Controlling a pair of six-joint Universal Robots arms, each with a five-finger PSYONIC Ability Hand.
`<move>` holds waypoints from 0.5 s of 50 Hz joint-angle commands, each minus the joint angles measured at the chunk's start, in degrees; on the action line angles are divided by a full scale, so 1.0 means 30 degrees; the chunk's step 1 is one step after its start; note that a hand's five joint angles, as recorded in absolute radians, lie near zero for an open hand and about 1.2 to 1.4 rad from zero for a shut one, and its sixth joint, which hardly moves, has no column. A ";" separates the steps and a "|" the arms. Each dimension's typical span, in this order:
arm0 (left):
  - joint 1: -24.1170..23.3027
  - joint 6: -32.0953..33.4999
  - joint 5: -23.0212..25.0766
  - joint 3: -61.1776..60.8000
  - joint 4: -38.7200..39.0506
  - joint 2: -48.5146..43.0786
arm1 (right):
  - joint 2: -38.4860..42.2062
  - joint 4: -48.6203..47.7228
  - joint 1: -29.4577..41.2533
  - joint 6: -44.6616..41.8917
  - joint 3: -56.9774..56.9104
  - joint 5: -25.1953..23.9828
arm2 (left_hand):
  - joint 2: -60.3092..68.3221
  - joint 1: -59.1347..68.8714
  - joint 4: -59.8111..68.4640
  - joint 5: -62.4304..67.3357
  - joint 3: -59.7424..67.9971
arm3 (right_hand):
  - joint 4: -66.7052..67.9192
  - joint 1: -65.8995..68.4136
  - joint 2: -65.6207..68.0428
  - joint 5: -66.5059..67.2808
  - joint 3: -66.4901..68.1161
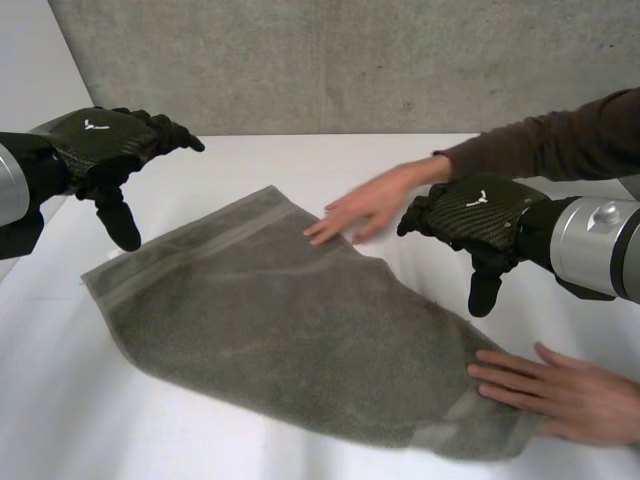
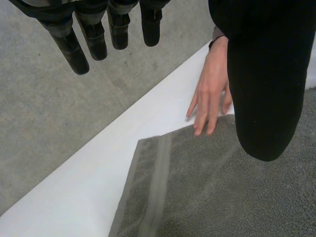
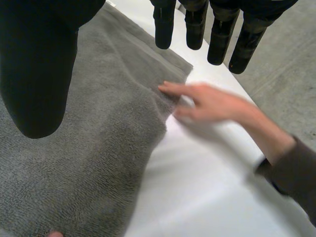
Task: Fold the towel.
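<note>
step: pre-fold, by my read | towel (image 1: 270, 320) flat, unfolded, centre of table (image 1: 260, 160) | left hand (image 1: 95, 140) above its 10 o'clock corner, fingers loose, empty | right hand (image 1: 475, 210) at 2 o'clock, fingers straight, empty | person's far hand (image 1: 370, 205) on 1 o'clock edge, person's near hand (image 1: 560, 390) on 4 o'clock corner | next: let the person clear, then pinch one edge

Not much to read here, tbh. No words, numbers or labels I can make out anywhere. The closest thing to a sign is a small white emblem (image 1: 95, 125) on the back of my left hand (image 1: 100, 150). There's a matching one on the back of my right hand (image 1: 485, 220). It's a little winged, Y-ish shape with no letters in it.
</note>
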 commanded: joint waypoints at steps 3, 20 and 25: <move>-0.0030 0.0029 -0.0124 0.0004 0.0205 -0.0678 | 0.0677 0.0020 0.0238 0.0029 0.0051 0.0458 | 0.0249 0.0084 0.0203 -0.0441 0.0225 | -0.1078 -0.0373 -0.1049 -0.0911 -0.0701; -0.0001 0.0234 -0.0242 0.0034 0.0527 -0.1644 | 0.0736 0.0049 0.0238 0.0030 -0.0067 0.1778 | 0.0417 0.0253 0.0372 -0.0273 0.0393 | -0.1078 -0.0373 -0.1049 -0.0911 -0.0701; -0.0001 0.0234 -0.0242 0.0034 0.0527 -0.1674 | 0.0736 0.0137 0.0267 0.0234 0.0079 0.1924 | 0.0417 0.0253 0.0372 -0.0273 0.0393 | -0.1078 -0.0373 -0.1049 -0.0911 -0.0701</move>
